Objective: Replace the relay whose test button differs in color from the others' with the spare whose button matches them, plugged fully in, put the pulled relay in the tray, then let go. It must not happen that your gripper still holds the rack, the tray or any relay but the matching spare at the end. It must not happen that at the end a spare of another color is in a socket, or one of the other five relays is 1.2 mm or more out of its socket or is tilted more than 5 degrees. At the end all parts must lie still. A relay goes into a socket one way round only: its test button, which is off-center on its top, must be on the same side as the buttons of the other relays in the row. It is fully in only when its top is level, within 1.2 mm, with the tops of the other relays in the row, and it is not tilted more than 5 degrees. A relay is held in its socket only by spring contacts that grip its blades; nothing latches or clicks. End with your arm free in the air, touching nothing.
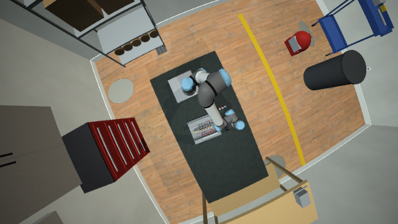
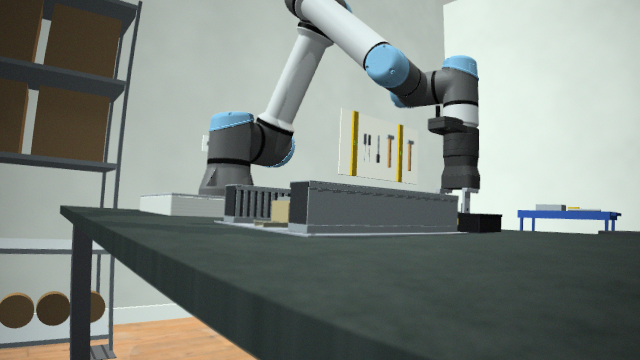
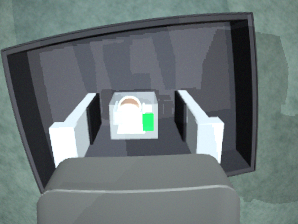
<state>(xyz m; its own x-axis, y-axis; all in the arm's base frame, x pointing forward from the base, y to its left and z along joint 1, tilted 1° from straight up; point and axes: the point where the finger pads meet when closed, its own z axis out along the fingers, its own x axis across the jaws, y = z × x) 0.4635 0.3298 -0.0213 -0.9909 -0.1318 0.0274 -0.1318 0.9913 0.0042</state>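
Observation:
A pale, see-through relay (image 3: 129,131) with a green test button (image 3: 148,122) right of centre on its top is in the black tray (image 2: 489,223) (image 3: 242,95). My gripper (image 2: 465,202) (image 3: 137,107) is open, pointing down into the tray. In the wrist view its two fingers stand left and right of the relay, with a gap on each side. The grey panel (image 1: 208,137) lies on the table with rows of small red and pale parts; single relays and their button colors are too small to tell. The sockets are hidden in the exterior view.
A short row of small pale and red parts (image 1: 222,107) lies on the dark table (image 1: 230,168) beyond the panel. A tall grey wire duct (image 2: 380,210) stands along the panel's near edge. The tray's walls surround the fingers. The arm passes over the panel's edge.

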